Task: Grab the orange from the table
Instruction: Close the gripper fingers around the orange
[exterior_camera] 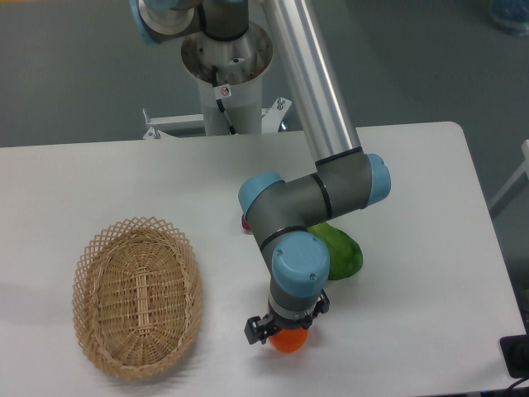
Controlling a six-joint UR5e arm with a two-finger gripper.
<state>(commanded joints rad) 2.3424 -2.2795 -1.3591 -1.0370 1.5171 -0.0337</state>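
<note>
We see the gripper directly over the orange on the table — covering its top. It is open, not gripping.

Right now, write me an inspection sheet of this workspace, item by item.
Surface: white table, bare parts look clean.
Job's things: orange near the front edge, mostly hidden under the wrist.
Clutter: empty wicker basket at left; green vegetable and a small pink item partly hidden behind the arm.
Grippers: gripper directly over the orange; fingers open.
Cables: black cable on the robot's pedestal.
Surroundings: grey floor; dark object at lower right.
</note>
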